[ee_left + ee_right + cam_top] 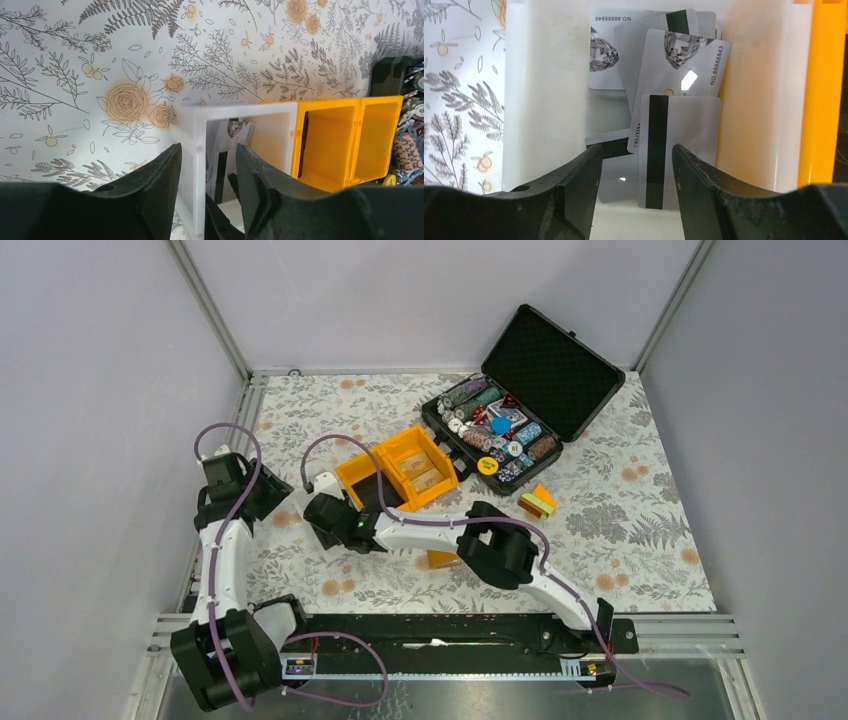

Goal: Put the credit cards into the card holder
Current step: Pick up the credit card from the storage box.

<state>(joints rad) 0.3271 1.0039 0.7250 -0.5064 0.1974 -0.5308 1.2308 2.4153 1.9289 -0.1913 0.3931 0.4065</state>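
Several credit cards (679, 125) lie loosely piled in a white bin (549, 90), some showing a black stripe and others a diamond print. My right gripper (636, 147) hangs open just above the pile, a striped card between its fingers, nothing gripped. My left gripper (207, 147) is open and straddles the white bin's (200, 150) near wall, one finger outside and one inside. From above, both grippers, the left (280, 495) and the right (335, 508), meet at the white bin (325, 481). An orange flat piece, probably the card holder (443, 559), shows partly under the right arm.
Two orange bins (405, 470) adjoin the white bin on its right. Behind them an open black case (520, 400) holds poker chips. A small orange and green block (538, 502) lies on the floral cloth. Metal rails run along the table's near and left edges.
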